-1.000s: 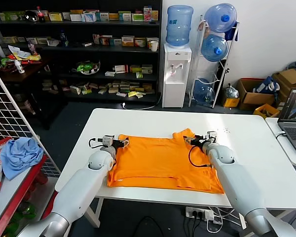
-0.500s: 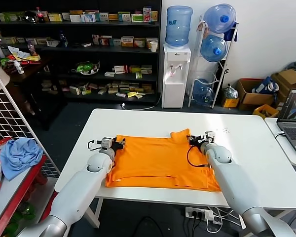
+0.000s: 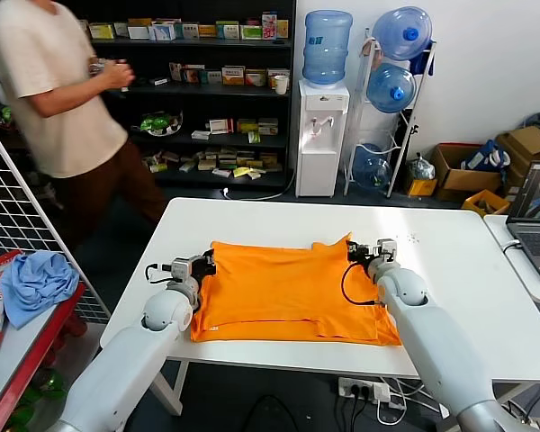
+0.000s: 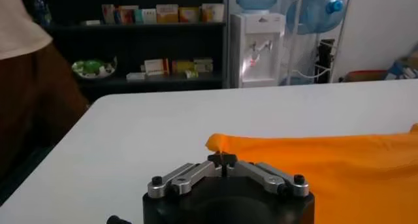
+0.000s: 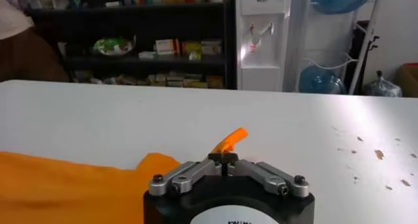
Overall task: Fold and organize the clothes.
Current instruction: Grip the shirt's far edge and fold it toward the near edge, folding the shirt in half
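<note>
With the thin orange short-sleeved shirt (image 3: 292,290) lying partly folded at frame centre, left gripper (image 3: 204,265) and right gripper (image 3: 354,256) pinch its upper corners; further folding remains.

Shirt (image 3: 292,290) on table (image 3: 450,270), left gripper (image 3: 206,265) and right gripper (image 3: 354,255) at its far corners

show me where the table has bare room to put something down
Bare table runs from the right gripper toward the laptop, and along the far edge behind the shirt. The near edge is crowded by shirt and arms.
</note>
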You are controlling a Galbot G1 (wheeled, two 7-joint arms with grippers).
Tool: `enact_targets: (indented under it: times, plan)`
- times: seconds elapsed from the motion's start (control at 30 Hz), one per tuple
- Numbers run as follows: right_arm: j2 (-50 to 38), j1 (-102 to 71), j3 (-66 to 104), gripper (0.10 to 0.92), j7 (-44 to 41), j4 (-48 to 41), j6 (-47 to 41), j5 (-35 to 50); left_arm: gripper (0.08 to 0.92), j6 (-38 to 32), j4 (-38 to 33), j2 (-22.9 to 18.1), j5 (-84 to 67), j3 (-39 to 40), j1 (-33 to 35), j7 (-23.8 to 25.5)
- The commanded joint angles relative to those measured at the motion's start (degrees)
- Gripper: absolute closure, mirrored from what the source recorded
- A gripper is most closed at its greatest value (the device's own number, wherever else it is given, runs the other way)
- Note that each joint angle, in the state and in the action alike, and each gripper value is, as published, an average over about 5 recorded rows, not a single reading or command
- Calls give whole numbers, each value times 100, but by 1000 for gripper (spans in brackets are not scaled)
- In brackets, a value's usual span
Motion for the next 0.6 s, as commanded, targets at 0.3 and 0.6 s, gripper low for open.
enact_targets:
  times: [0.3, 0.6]
  plan:
    - [-1026, -3268, 1170, 901, 809, 3606, -281, 0, 910, -79, -2786, 1055, -160, -699, 2153, -227]
    - [-960, -4584, 1718, 901, 825, 4225, -490, -340, 910, -43, -3264, 1030, -63, -877, 2936, -263]
